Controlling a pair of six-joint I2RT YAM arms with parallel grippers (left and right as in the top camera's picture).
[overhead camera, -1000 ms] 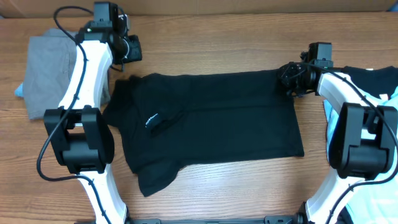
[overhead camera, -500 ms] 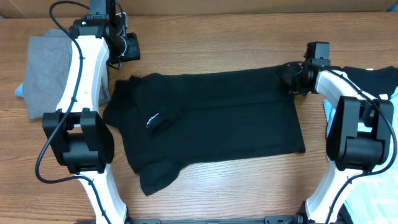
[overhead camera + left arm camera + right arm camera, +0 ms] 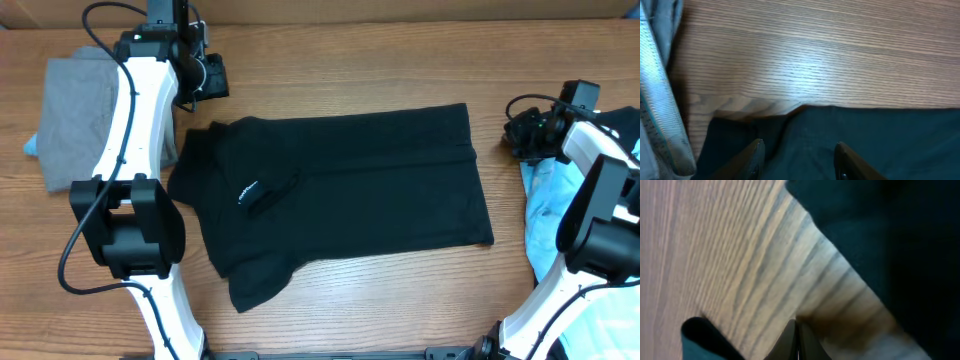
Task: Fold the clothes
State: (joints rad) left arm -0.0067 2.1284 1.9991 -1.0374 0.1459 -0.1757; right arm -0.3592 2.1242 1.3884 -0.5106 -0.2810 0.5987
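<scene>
Overhead view: the open left hand (image 3: 800, 161) should pinch the black T-shirt (image 3: 340, 190) by its edge, while the right hand (image 3: 796, 339) is closed.

Matt black cloth T-shirt (image 3: 360, 180), smooth grained wood table (image 3: 350, 70), soft grey shirt (image 3: 75, 110)

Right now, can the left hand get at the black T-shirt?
Probably yes: the left hand is part open, well above the table just beyond the black T-shirt's far edge, with nothing between them.
</scene>
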